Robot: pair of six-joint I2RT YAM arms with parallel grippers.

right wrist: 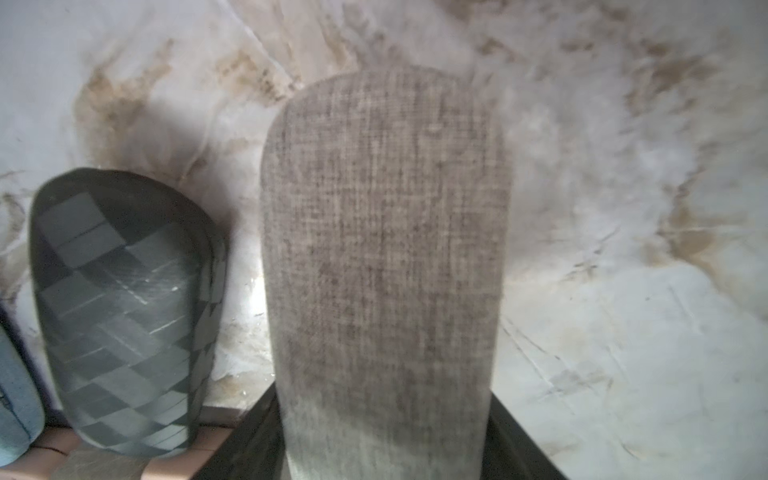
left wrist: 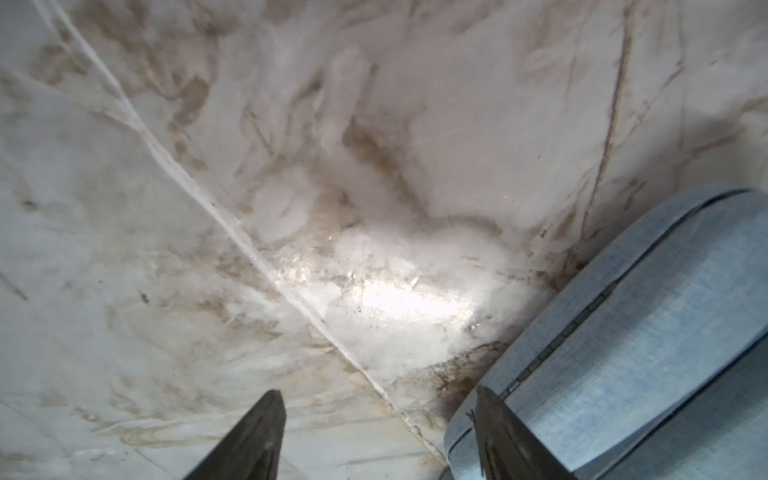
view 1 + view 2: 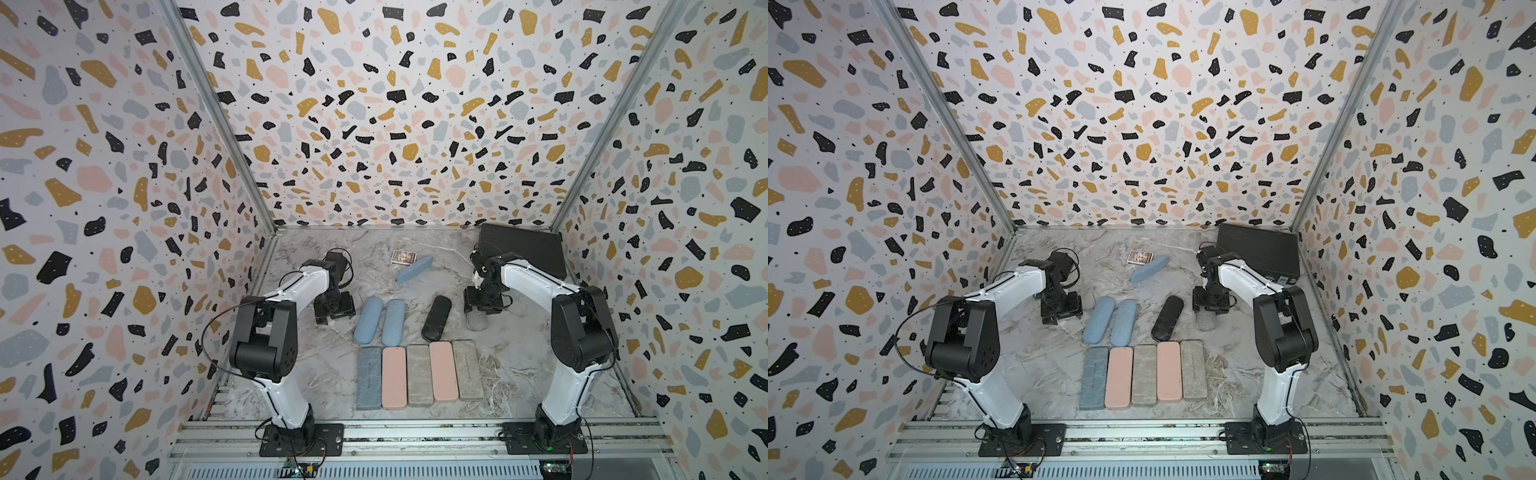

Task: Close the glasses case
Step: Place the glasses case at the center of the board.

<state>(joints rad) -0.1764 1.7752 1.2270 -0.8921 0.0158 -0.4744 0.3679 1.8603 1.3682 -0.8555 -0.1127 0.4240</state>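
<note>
A grey woven glasses case (image 1: 382,249) lies lengthwise between the dark fingers (image 1: 253,440) of my right gripper (image 1: 382,419), which press its two long sides. Its lid looks down. In both top views only its near end (image 3: 476,322) (image 3: 1205,321) shows below the right gripper (image 3: 482,305). My left gripper (image 2: 378,399) hangs open over bare marble, with nothing between its fingers (image 2: 257,436). A light blue glasses case (image 2: 644,332), shut with its hinge side showing, lies right beside one fingertip. In a top view the left gripper (image 3: 334,313) stands just left of that case (image 3: 368,320).
A second blue case (image 3: 393,322) and a black checkered case (image 3: 436,318) lie mid-table, the black one (image 1: 120,316) close beside the grey case. Several flat cases, such as a pink one (image 3: 394,378), form a row in front. Behind are another blue case (image 3: 414,269), a card box (image 3: 403,257) and a black box (image 3: 523,249).
</note>
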